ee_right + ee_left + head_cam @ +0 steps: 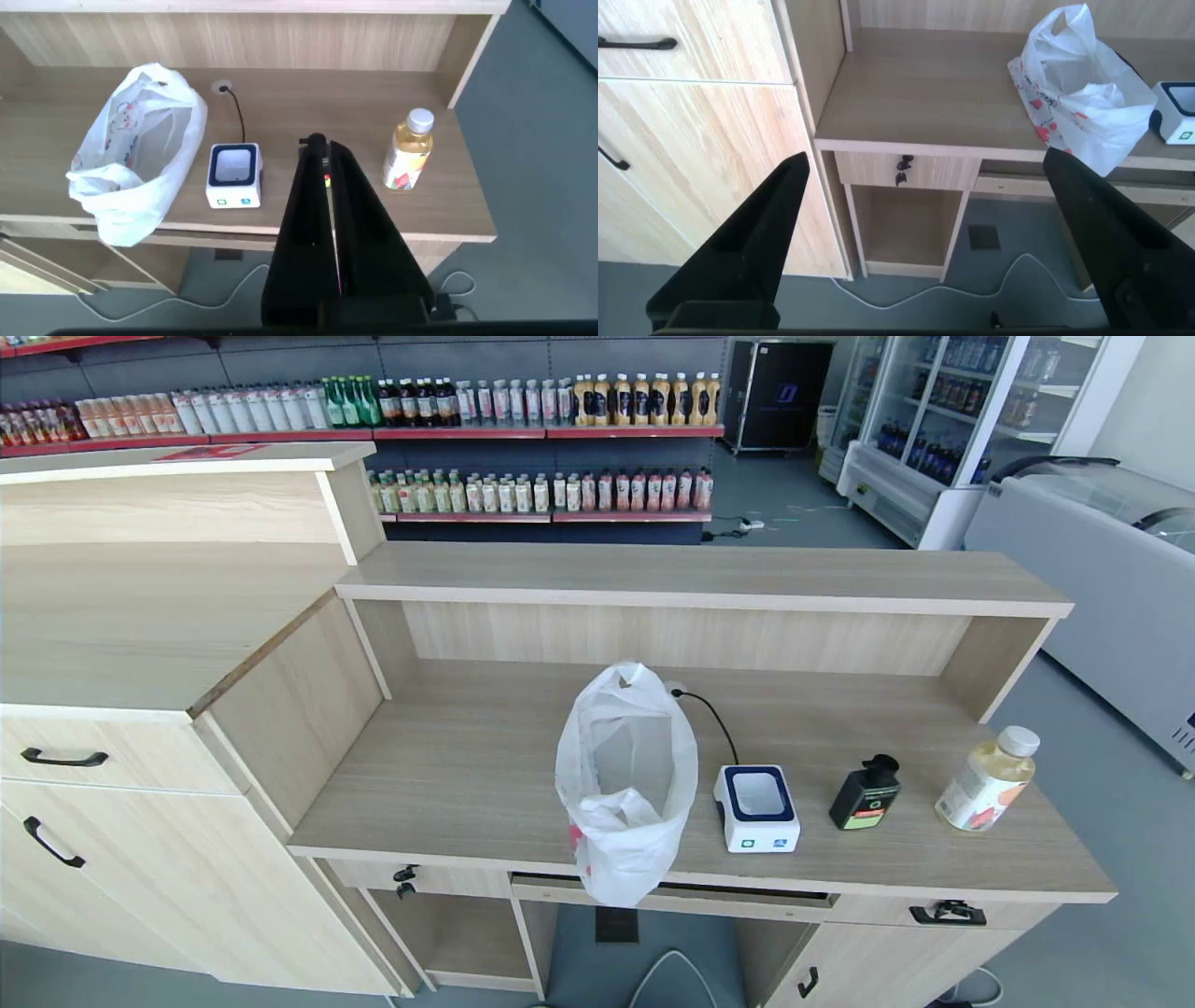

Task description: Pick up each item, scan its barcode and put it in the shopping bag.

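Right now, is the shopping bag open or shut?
Open: the shopping bag stands upright on the counter, its mouth spread wide.

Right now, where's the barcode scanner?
Head view: the scanner sits on the counter, right of centre, between the shopping bag and the small black bottle.

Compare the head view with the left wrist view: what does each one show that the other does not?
Head view: the dark bottle and the yellow drink bottle on the counter. Left wrist view: the left gripper, open. Shared: the shopping bag, the scanner, the counter, a white cable on the floor.
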Controlling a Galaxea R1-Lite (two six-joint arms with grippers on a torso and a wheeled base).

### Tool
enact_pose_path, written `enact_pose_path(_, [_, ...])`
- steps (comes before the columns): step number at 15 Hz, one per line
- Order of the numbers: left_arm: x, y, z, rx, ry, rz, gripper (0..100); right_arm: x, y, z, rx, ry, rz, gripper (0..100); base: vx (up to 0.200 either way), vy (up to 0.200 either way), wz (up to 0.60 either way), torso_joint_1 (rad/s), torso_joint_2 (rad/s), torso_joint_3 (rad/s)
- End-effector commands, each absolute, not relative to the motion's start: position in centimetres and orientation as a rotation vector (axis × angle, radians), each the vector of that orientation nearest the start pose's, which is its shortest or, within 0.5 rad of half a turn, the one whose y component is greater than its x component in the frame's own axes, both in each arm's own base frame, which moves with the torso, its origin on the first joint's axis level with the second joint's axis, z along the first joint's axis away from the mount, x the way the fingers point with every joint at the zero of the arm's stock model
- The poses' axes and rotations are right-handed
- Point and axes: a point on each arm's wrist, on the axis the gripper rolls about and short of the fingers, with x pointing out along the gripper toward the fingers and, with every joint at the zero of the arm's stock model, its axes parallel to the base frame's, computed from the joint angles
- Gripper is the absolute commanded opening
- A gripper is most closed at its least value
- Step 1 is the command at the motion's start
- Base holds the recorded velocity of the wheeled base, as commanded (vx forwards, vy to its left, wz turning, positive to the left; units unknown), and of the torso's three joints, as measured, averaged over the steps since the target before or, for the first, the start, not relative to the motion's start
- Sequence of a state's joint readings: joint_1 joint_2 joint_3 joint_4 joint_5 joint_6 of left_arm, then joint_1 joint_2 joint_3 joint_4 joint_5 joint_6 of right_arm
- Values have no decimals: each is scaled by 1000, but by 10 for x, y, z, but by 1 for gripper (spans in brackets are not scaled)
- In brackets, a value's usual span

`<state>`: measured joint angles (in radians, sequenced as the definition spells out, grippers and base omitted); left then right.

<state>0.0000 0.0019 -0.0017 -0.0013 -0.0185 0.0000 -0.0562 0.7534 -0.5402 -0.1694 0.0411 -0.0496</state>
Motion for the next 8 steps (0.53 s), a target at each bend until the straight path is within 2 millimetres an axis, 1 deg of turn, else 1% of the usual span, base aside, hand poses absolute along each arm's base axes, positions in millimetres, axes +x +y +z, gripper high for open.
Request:
enact_pose_path(1, [-23,0,76,0,-2,-18,100,183,-23,238,-61,163,-2,100,0,0,0,0,0,0])
enact_pose_path(2, [-23,0,76,0,-2,-18,100,200,-30,228,-58,183,5,100,0,0,0,0,0,0])
enact_pose_path(3, [-23,0,76,0,-2,-18,100,218,-40,210,-60,221,1,100,0,0,0,0,0,0])
enact_pose_path(5, [-23,0,76,0,-2,-18,100,239,-49,181,-86,253,61,100,0,0,0,0,0,0])
enact_pose_path(6, [-23,0,76,0,-2,-18,100,252,-58,159,-132,276,112,100,0,0,0,0,0,0])
enact_pose_path(7, [-23,0,76,0,-2,-18,100,271,-73,127,-230,311,166,100,0,0,0,0,0,0])
enact_pose_path(8, [-23,0,76,0,-2,-18,100,282,-84,111,-290,322,188,100,0,0,0,0,0,0])
